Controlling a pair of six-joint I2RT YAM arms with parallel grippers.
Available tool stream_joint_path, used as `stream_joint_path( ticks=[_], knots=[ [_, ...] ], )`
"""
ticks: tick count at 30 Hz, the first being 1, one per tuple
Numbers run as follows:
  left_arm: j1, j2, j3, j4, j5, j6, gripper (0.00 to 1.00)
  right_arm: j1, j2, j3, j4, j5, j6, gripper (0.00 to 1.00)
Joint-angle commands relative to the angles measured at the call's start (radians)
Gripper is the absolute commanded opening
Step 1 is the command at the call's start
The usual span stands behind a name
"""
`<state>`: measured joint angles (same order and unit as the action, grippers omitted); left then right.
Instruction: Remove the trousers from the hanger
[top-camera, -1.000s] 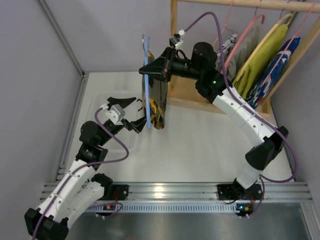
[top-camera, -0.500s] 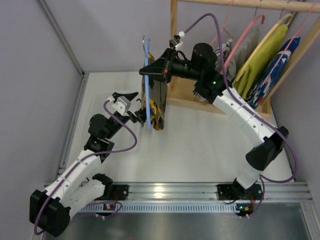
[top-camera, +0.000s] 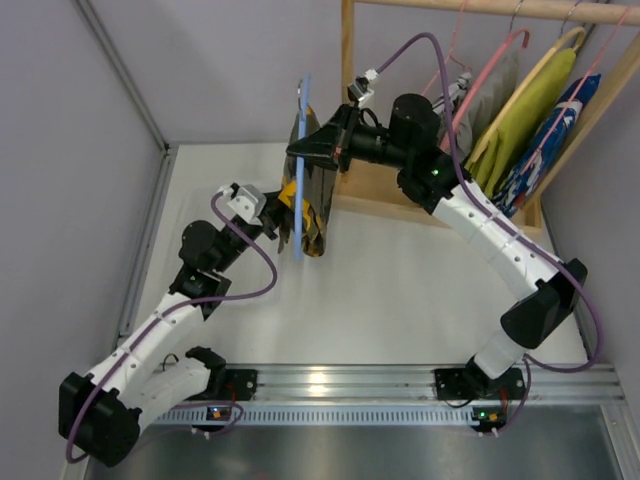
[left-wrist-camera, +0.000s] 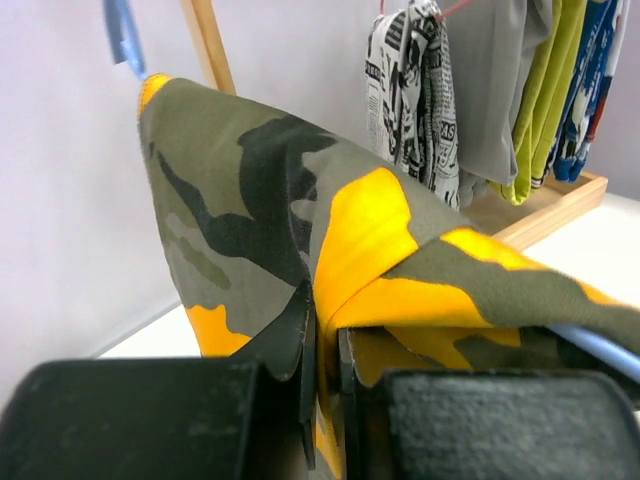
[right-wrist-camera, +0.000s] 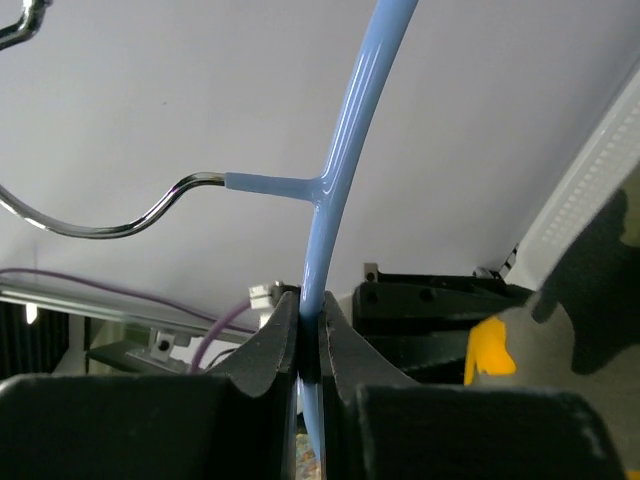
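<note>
The trousers (top-camera: 313, 205), olive and dark camouflage with yellow patches, hang over the light blue hanger (top-camera: 303, 165), which is held up in the air above the white table. My right gripper (top-camera: 302, 148) is shut on the hanger's thin blue bar (right-wrist-camera: 345, 150), just below its metal hook (right-wrist-camera: 100, 215). My left gripper (top-camera: 284, 212) comes in from the left. It is shut on a fold of the trousers (left-wrist-camera: 260, 200) at a yellow patch, with cloth pinched between the fingers at my left gripper (left-wrist-camera: 325, 340). A hanger (left-wrist-camera: 122, 35) end pokes out past the cloth.
A wooden rack (top-camera: 380, 185) stands at the back right, close behind my right arm. On it hang pink hangers (top-camera: 490, 70), a lime-green garment (top-camera: 525, 110), a grey one and a black-and-white printed garment (left-wrist-camera: 410, 90). A grey wall runs along the left.
My left gripper moved right to the trousers and went from open to shut on the fabric. My right gripper shifted the hanger slightly right and down.
</note>
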<state>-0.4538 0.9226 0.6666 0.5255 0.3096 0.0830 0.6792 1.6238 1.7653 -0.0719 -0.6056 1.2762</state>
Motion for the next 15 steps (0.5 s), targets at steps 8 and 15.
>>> stream_joint_path(
  ticks=[8, 15],
  knots=[
    [0.003, -0.051, 0.297, -0.028, -0.098, -0.189, 0.0, -0.058, -0.168, -0.214, 0.184, -0.066, -0.136, 0.0],
    [0.004, -0.021, 0.476, -0.091, -0.13, -0.284, 0.0, -0.092, -0.17, -0.323, 0.181, -0.069, -0.173, 0.0]
  ],
)
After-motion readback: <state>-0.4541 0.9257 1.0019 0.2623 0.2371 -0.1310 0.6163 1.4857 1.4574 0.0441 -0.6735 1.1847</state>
